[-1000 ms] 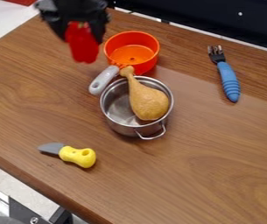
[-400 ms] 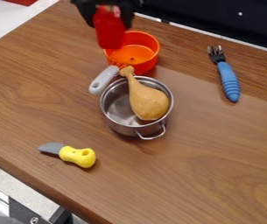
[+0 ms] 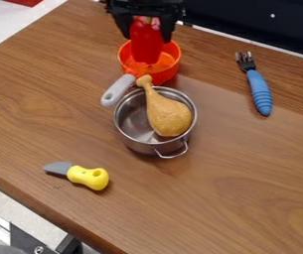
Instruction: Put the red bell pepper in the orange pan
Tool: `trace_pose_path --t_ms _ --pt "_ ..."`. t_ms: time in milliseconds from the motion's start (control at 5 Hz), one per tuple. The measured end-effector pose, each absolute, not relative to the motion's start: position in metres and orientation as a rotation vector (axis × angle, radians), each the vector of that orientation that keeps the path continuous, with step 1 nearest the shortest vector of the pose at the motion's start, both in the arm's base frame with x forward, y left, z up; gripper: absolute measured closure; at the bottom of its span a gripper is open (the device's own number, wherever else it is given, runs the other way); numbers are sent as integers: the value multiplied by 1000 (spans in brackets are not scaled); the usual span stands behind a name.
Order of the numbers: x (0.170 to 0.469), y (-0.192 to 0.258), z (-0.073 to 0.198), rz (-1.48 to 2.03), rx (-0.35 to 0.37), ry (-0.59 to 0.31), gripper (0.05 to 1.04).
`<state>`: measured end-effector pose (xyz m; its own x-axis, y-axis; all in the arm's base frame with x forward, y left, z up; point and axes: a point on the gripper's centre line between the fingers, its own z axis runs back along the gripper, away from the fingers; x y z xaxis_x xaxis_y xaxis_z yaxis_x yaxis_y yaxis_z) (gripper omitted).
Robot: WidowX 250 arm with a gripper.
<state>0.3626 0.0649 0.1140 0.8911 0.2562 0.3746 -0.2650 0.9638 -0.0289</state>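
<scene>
Red pepper [image 3: 146, 43] hangs below black pincer [image 3: 145, 32], pinched between its fingers

Bare surface [image 3: 226, 188] opens right of the metal pot [image 3: 129, 140]; its slanted drumstick [image 3: 168, 115] and the orange pan's handle [image 3: 117, 91] obstruct the middle.

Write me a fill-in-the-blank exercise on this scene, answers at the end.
The claw holds a toy whose main colour is ____. The drumstick rests ____ the metal pot. The knife has a ____ handle. The bowl of the pan beside the pot is ____.

Missing words: red; in; yellow; orange.
</scene>
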Motion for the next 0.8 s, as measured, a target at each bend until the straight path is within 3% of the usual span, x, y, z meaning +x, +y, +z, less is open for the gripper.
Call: trace_pose_path --t_ms 200,600,800 --pt "365 64 116 264 16 -358 101" --pt "365 66 114 274 48 -326 100" --pt "362 61 120 260 26 -321 100"
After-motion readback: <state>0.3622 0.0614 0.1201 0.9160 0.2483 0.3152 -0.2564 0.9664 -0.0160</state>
